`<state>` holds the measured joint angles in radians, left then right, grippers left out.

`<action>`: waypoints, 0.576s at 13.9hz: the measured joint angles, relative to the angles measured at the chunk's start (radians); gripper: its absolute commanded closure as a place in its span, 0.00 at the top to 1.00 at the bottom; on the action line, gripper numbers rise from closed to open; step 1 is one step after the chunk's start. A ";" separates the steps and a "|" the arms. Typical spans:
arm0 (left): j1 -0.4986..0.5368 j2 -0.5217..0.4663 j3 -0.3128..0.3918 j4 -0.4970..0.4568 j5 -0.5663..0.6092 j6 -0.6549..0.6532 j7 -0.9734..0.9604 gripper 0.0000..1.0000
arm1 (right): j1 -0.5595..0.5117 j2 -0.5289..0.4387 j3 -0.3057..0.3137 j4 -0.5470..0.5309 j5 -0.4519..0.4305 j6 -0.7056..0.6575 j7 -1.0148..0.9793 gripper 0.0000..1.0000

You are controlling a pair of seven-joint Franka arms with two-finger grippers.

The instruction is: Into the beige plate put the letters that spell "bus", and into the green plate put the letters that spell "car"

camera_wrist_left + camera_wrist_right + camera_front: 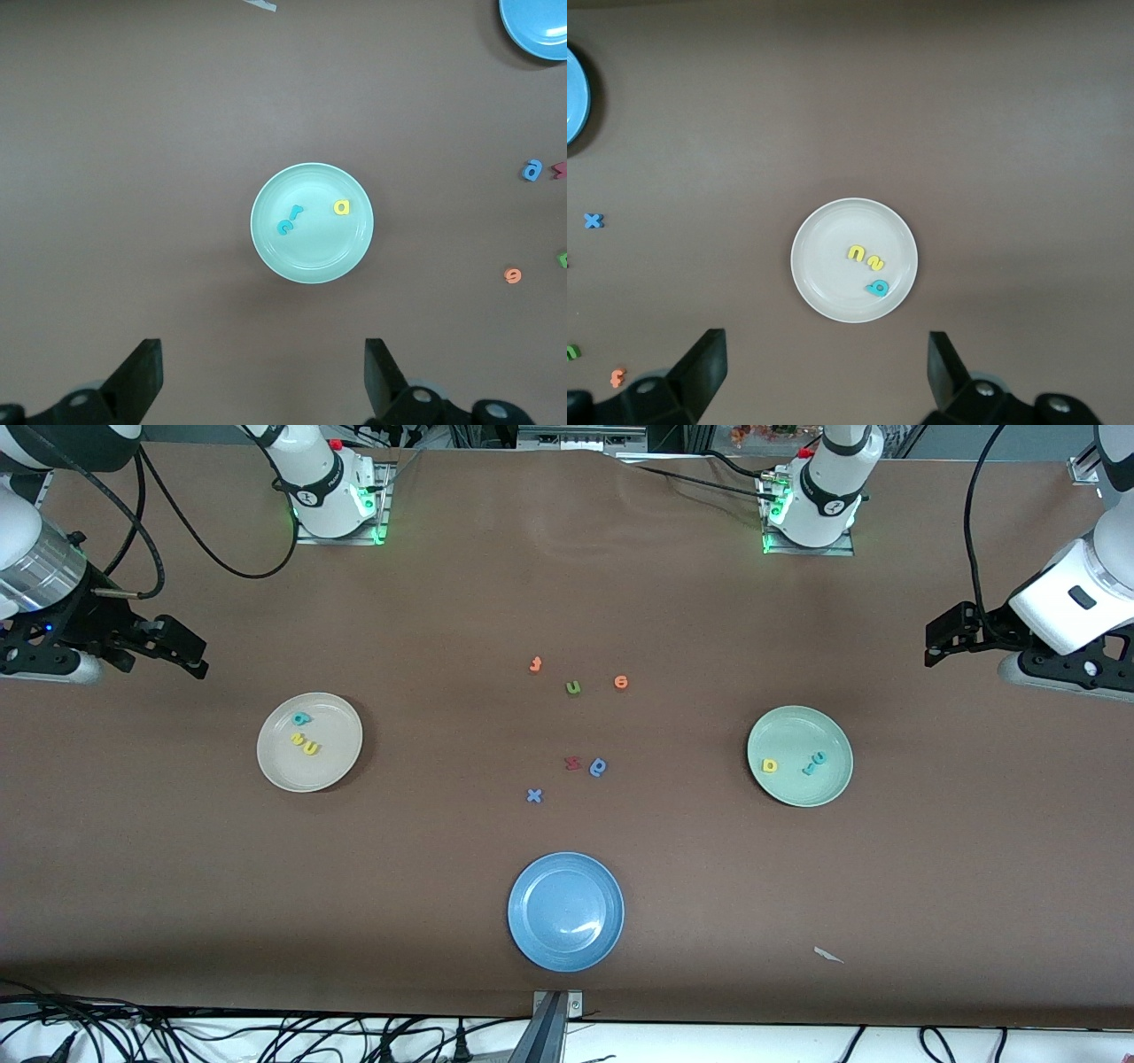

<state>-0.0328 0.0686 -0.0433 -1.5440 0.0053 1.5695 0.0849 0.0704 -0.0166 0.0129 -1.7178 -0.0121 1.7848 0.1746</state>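
Observation:
The beige plate (270,757) lies toward the right arm's end of the table and holds a teal "b" (301,718), a yellow "s" (298,738) and a yellow "u" (309,748). The green plate (797,731) lies toward the left arm's end and holds a yellow "a" (769,765), a teal "r" (808,768) and a teal "c" (819,758). My right gripper (197,657) hangs open and empty over bare table beside the beige plate (824,266). My left gripper (939,642) hangs open and empty over bare table beside the green plate (312,257).
A blue plate (532,939) sits near the front edge at mid-table. Loose letters lie in the middle: an orange "f" (535,663), an olive "u" (573,687), an orange "e" (621,682), a red letter (572,763), a blue round letter (598,767), a blue "x" (534,795). A white scrap (828,955) lies near the front edge.

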 measured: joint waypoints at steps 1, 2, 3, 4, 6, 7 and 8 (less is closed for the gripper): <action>0.000 0.000 0.000 0.000 0.000 0.000 0.000 1.00 | 0.000 -0.002 0.000 0.000 -0.002 -0.001 0.000 1.00; 0.000 0.000 0.000 0.000 0.000 0.000 0.000 1.00 | 0.000 -0.003 0.000 0.000 -0.003 -0.002 0.000 1.00; 0.000 0.000 0.000 0.000 0.000 0.000 0.000 1.00 | 0.000 -0.003 0.000 0.000 -0.003 -0.007 0.000 1.00; 0.000 0.000 0.000 0.000 0.000 0.000 0.000 1.00 | 0.000 -0.003 0.000 0.001 -0.004 -0.019 -0.003 1.00; 0.000 0.000 0.000 0.000 0.000 0.000 0.000 1.00 | -0.002 -0.004 0.000 0.006 -0.004 -0.047 -0.027 1.00; 0.000 0.000 0.000 0.000 0.000 0.000 0.000 1.00 | -0.003 -0.004 -0.003 0.008 -0.004 -0.052 -0.039 1.00; 0.000 0.000 0.000 0.000 0.000 0.000 0.000 1.00 | -0.006 -0.004 -0.008 0.008 -0.004 -0.054 -0.045 1.00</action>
<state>-0.0328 0.0685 -0.0433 -1.5440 0.0053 1.5695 0.0849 0.0648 -0.0201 0.0045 -1.7094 -0.0163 1.7310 0.1295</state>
